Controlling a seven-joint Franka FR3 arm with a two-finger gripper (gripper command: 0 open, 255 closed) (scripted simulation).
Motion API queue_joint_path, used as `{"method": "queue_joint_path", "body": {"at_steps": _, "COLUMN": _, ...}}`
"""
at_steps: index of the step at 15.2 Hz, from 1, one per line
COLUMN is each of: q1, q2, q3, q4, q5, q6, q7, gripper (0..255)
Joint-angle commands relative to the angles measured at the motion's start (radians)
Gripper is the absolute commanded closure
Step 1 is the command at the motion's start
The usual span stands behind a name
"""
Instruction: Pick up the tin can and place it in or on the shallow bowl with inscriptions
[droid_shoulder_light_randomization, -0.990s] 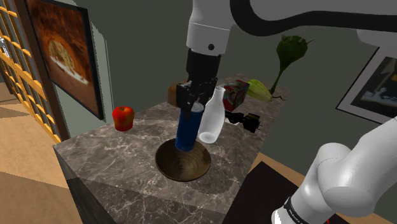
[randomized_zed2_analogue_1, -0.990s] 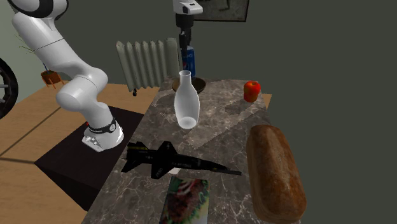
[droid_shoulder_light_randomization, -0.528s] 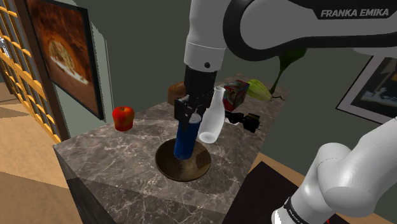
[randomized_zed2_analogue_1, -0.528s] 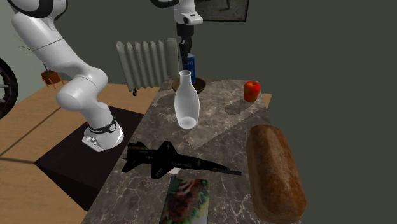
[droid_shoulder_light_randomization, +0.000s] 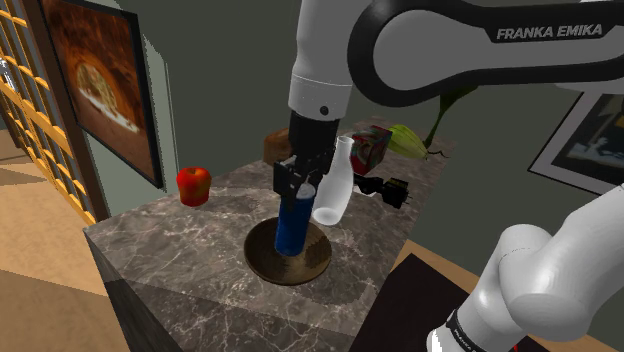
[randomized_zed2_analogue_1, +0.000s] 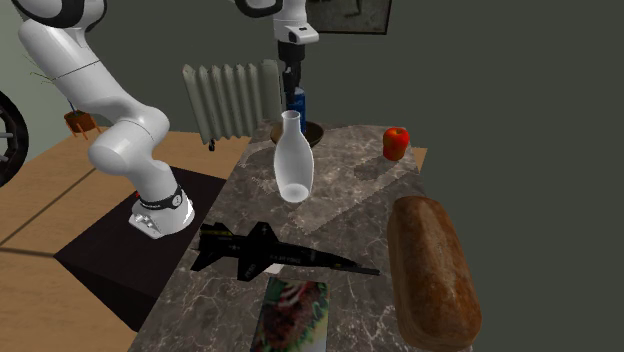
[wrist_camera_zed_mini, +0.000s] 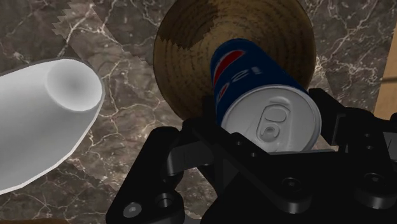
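One blue can upright over the middle of the brown bowl, tool clenched on its upper end. White bottle just beside the bowl on the veined tabletop; red apple well apart.

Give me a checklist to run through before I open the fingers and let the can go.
1. Grip: the fingers clasp the Pepsi can on both sides: ok.
2. Can over the brown bowl, inside its rim: ok.
3. Can upright, judged from the shoulder view: ok.
4. Can bottom resting on the bowl's floor: cannot tell; contact is not discernible.
5. White bottle apart from the bowl and the gripper, with marble top showing between them: ok, but it stands close.
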Motion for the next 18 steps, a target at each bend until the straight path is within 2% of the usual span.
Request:
{"method": "queue_joint_path", "body": {"at_steps": 1, "q1": 0.0, "q2": 0.0, "q3": 0.0, "q4": 0.0, "q5": 0.0, "q6": 0.0, "q7": 0.0, "gripper": 0}}
{"method": "queue_joint_path", "body": {"at_steps": 6, "q1": 0.0, "q2": 0.0, "q3": 0.0, "q4": 0.0, "q5": 0.0, "q6": 0.0, "q7": 0.0, "gripper": 0}}
{"method": "queue_joint_path", "body": {"at_steps": 10, "q1": -0.005, "q2": 0.008, "q3": -0.008, "q4": 0.135, "q5": -0.007, "q6": -0.126, "q7": 0.004, "gripper": 0}}
{"method": "queue_joint_path", "body": {"at_steps": 18, "q1": -0.005, "q2": 0.008, "q3": -0.008, "q4": 0.134, "q5": -0.007, "q6": -0.126, "q7": 0.004, "gripper": 0}}
